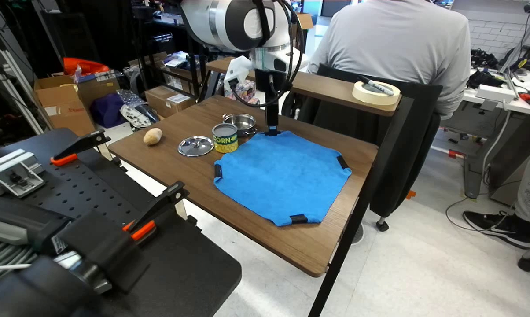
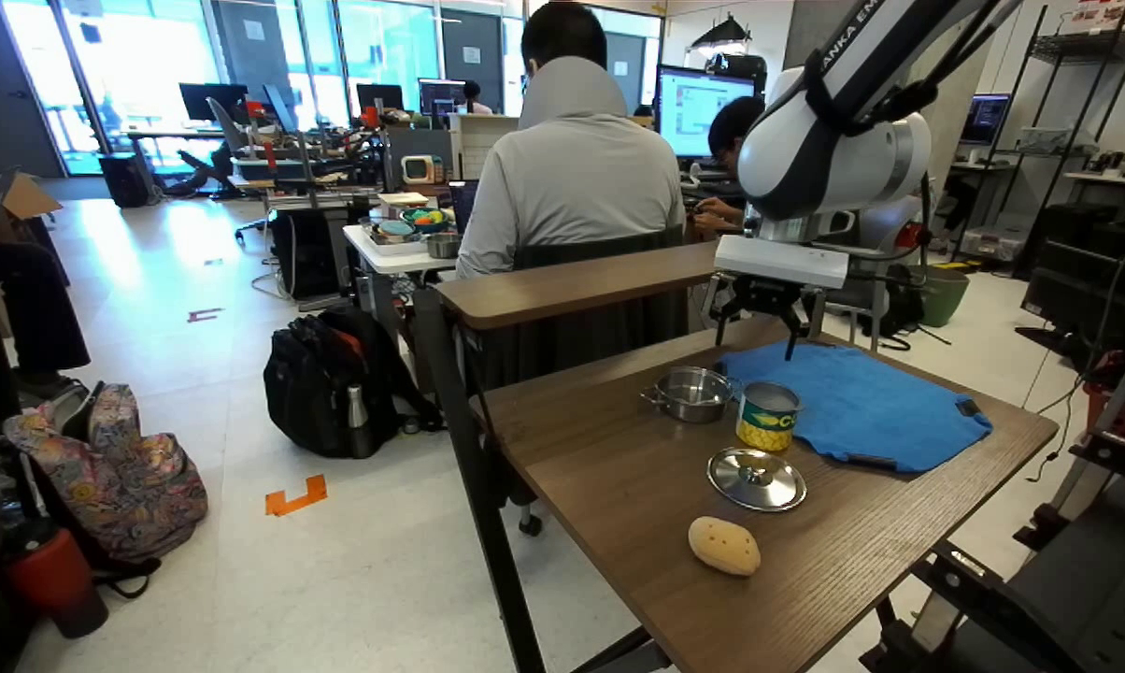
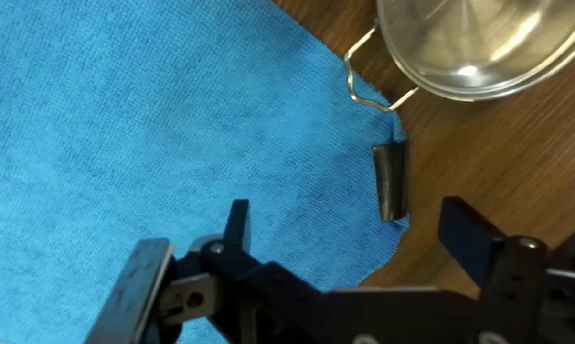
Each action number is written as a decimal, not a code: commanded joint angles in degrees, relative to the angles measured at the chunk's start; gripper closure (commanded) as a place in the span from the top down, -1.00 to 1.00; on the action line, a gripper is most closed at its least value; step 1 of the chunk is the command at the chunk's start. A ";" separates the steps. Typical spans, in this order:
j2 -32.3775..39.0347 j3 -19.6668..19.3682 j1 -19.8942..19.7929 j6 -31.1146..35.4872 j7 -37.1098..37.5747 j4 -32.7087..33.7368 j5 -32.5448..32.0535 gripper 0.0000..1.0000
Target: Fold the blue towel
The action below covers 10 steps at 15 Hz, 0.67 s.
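The blue towel (image 1: 282, 178) lies spread flat on the brown table, with dark tabs at its edges. It also shows in an exterior view (image 2: 866, 397) and in the wrist view (image 3: 149, 143). My gripper (image 1: 271, 131) is over the towel's edge on the side of the raised shelf; it also shows in an exterior view (image 2: 755, 348). In the wrist view my gripper (image 3: 348, 208) is open and empty. One finger is over the cloth, the other over bare wood, with a dark tab (image 3: 390, 184) between and ahead of them. The fingertips do not touch the cloth.
A steel pot (image 3: 478, 43) stands close by, one handle over the towel's edge. A corn can (image 1: 225, 138) stands against or very near the towel. A steel lid (image 1: 195, 146) and a potato (image 1: 152, 136) lie farther off. A raised shelf (image 2: 581, 280) runs along the table (image 1: 318, 246).
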 commanded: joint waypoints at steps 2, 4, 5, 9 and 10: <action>5.10 -0.99 1.20 -1.68 2.40 7.74 0.51 1.00; 6.75 -1.25 1.51 -2.35 3.09 9.87 0.18 1.00; 7.51 -1.35 1.60 -2.66 3.35 10.85 0.07 1.00; 10.02 -1.11 1.40 -3.68 3.12 13.93 -0.13 0.47; 10.57 -0.68 1.05 -3.36 2.30 14.58 -0.10 0.31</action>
